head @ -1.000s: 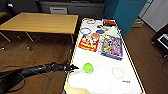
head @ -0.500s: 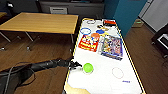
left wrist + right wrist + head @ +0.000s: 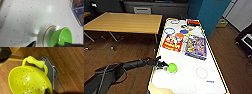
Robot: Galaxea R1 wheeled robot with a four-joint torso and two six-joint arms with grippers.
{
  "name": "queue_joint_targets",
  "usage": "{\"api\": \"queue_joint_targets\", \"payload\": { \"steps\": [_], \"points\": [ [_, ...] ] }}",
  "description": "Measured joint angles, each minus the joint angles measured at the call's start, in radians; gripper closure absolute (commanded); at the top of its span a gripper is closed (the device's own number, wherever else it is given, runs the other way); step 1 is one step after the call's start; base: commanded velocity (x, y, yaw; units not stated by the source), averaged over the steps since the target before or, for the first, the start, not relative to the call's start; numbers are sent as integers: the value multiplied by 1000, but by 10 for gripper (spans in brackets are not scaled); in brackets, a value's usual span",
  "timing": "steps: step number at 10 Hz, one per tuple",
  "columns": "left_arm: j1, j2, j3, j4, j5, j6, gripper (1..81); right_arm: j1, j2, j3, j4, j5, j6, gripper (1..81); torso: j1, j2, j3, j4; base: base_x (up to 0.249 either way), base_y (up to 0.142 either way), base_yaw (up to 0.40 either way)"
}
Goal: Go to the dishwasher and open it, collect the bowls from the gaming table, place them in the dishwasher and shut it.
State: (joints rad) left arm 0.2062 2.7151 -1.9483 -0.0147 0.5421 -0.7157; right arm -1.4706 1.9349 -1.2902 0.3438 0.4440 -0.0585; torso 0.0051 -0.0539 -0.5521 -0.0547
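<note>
Lime-green and glossy, one bowl (image 3: pixel 172 67) sits on the white top of the gaming table (image 3: pixel 189 77), close to the table's near left edge. The left tool (image 3: pixel 163 64) has reached in from the nine o'clock side on its dark arm (image 3: pixel 131 64) and sits right against the bowl's rim, with the bowl at the tool's three o'clock. In the left wrist view the same bowl (image 3: pixel 62 37) appears tilted, its open mouth turned partly sideways, resting just beside a thin red ring marking (image 3: pixel 48 33) printed on the speckled white surface. A dark part of the tool overlaps the bowl's lower rim there, but whether the fingers have closed on the rim or merely touch it I cannot tell.

Farther up the table, toward twelve o'clock from the bowl, lie a red-and-white game box (image 3: pixel 172 43) and a colourful box with a blue border (image 3: pixel 195 47), side by side and well apart from the bowl. A wooden table (image 3: pixel 124 22) stands at ten o'clock across the brown wood floor (image 3: pixel 129 52).

In the right wrist view a yellow-green perforated bowl with a looped handle (image 3: pixel 29 80) shows large, close to the right tool, over the wood floor. How the right tool's fingers stand on it cannot be made out.
</note>
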Motion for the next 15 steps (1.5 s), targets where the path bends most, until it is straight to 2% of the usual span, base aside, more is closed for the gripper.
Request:
{"api": "queue_joint_targets", "payload": {
  "steps": [7, 8, 9, 10, 12, 15],
  "points": [
    [3, 164, -180, 14, 9, 4, 10, 0, 10, -26, 0, -9, 1, 811, 0, 0, 0, 0, 0, 0, 0],
    [6, 178, -191, 21, 9, -9, 811, 0, 13, -28, 0, -9, 1, 811, 0, 0, 0, 0, 0, 0, 0],
    [30, 188, -197, 48, 13, 6, 811, 0, 16, -31, 0, -11, 1, 811, 0, 0, 0, 0, 0, 0, 0],
    [45, 191, -186, 48, -1, 5, 811, 0, 16, -33, 0, -11, 1, 811, 0, 0, 0, 0, 0, 0, 0],
    [46, 188, -149, 81, 14, 5, 811, 0, 16, -37, 0, -18, 1, 811, 0, 0, 0, 0, 0, 0, 0],
    [20, 122, -24, 90, 36, 5, 811, 2, 6, -37, 0, -31, 3, 811, 0, 0, 0, 0, 0, 0, 0]
  ]
}}
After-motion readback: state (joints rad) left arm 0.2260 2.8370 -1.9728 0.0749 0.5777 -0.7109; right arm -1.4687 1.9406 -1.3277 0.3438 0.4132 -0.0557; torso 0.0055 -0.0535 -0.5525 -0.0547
